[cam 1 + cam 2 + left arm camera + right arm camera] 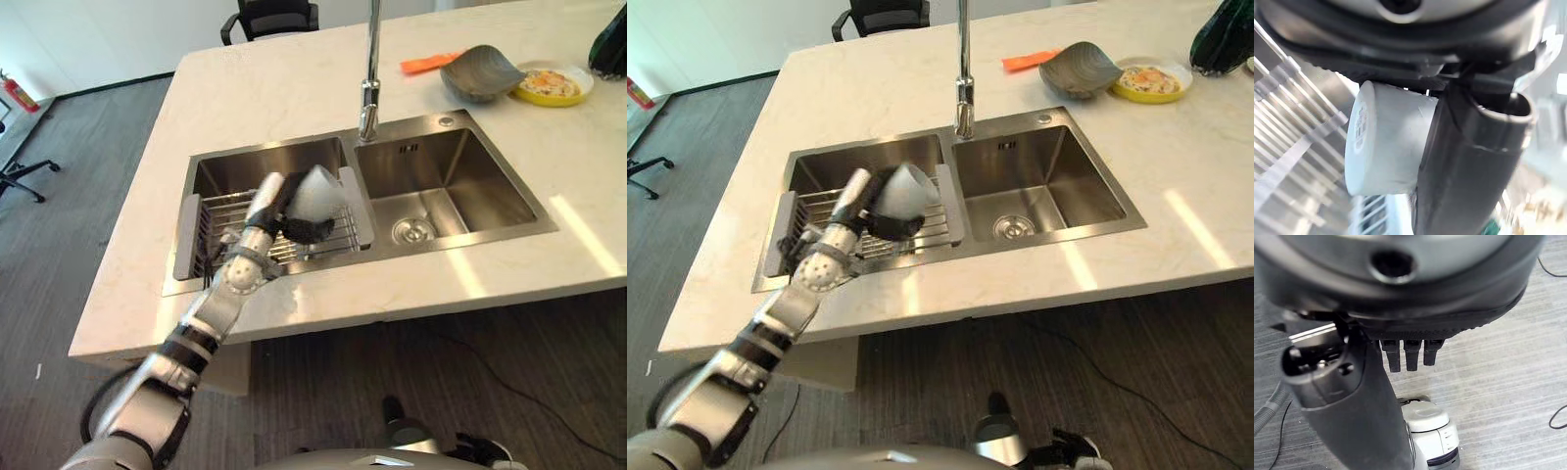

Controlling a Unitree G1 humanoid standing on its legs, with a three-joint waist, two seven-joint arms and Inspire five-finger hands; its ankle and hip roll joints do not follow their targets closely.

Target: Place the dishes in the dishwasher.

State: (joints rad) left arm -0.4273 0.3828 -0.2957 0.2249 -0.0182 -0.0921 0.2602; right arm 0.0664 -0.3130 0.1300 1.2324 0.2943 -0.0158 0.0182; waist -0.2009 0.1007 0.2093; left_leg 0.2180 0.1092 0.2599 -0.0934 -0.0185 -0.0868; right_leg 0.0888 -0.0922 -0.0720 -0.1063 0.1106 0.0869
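My left hand (pixel 279 208) reaches over the left basin of the steel sink (pixel 196 176), its dark fingers curled round a white paper cup (pixel 315 191). The cup is tilted on its side, just above a wire rack (pixel 220 220) that spans that basin. The same cup (pixel 906 191) and hand (pixel 867 211) appear in the right eye view. From the left wrist, the white cup (pixel 1386 142) stands out above the rack's bars (pixel 1298 147). My right hand (pixel 1405 355) hangs over the floor with relaxed fingers, holding nothing.
A tall faucet (pixel 369 88) stands between the basins; the right basin (pixel 431 186) has a drain. On the far counter are a grey bowl (pixel 480 73), a yellow plate of food (pixel 554 83), an orange item (pixel 428 64) and a dark object (pixel 612 44). Office chairs stand beyond.
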